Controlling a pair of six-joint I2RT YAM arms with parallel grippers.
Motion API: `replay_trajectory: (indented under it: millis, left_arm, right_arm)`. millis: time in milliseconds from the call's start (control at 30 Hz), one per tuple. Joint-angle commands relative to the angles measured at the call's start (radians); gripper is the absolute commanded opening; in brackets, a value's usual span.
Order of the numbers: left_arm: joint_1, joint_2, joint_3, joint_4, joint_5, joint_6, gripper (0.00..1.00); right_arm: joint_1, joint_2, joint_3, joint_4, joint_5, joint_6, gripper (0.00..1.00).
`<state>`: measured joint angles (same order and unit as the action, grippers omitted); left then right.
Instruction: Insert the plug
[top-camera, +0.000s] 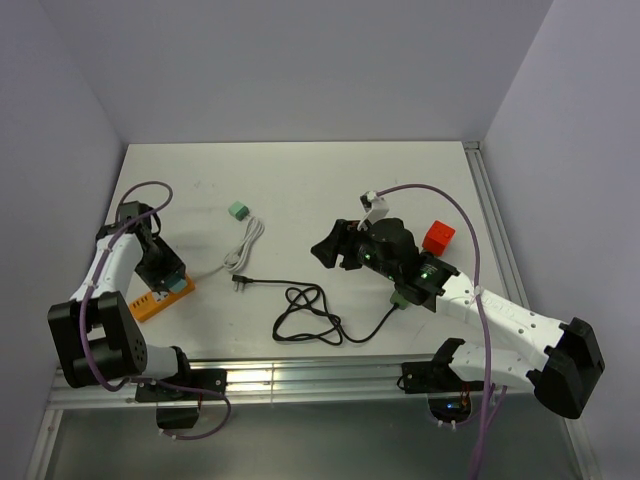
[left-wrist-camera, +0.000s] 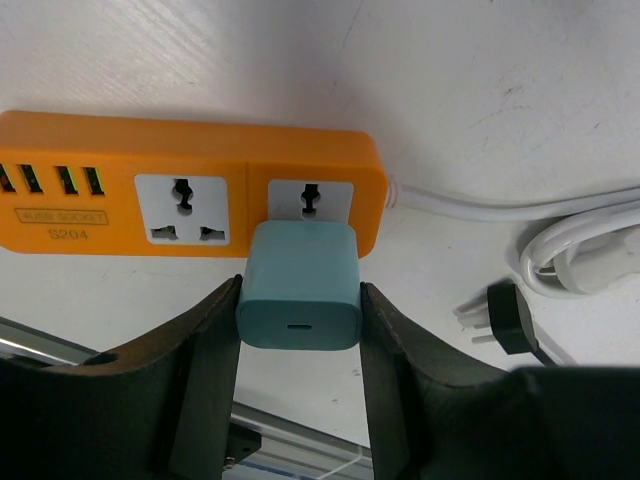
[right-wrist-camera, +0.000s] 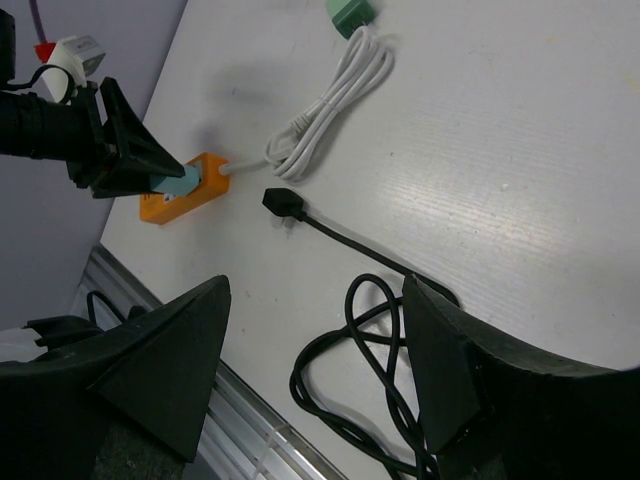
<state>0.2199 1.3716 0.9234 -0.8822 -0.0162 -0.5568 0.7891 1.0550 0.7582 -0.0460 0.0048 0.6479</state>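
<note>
Teal boxy plastic plug (left-wrist-camera: 300, 275) is being pinched mid-frame by the left gripper (left-wrist-camera: 300, 295), lining up with the orange plastic power strip (left-wrist-camera: 120, 150); the right gripper (right-wrist-camera: 315, 320) is hanging open.

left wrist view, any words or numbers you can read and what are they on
"S204": on the label at the left end of the orange power strip, below its USB ports.
Boxed line above it on the same label: too small and blurred to read for sure.
Teal charger: no text shows.
Top and right wrist views: nothing readable.
</note>
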Motion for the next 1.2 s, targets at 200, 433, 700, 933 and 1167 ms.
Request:
replay_trajectory:
  millis: [200,433,700,933,1167]
  left_arm:
    - [-0.054,0.041,-0.078,0.057,-0.044,-0.143,0.0]
    - [-0.115,0.15,-0.077,0.084,-0.024,-0.115,0.0]
    - [-0.174,0.242,-0.098,0.126,-0.017,-0.127,0.0]
    - [-0.172,0.166,-0.084,0.104,-0.048,-0.14,0.18]
    - [-0.149,0.064,-0.052,0.086,-0.054,-0.118,0.74]
  right_arm:
    - [-0.005,-0.049,-0.007,0.017,0.026,-0.011,0.76]
    - [-0.016,-0.07,-0.022,0.034,0.035,-0.014,0.77]
    - [-0.045,-0.087,-0.028,0.029,0.029,-0.013,0.77]
    - [-0.057,-0.098,-0.051,0.041,0.02,-0.01,0.77]
    - [-0.059,-0.087,-0.049,0.043,0.018,-0.007,0.77]
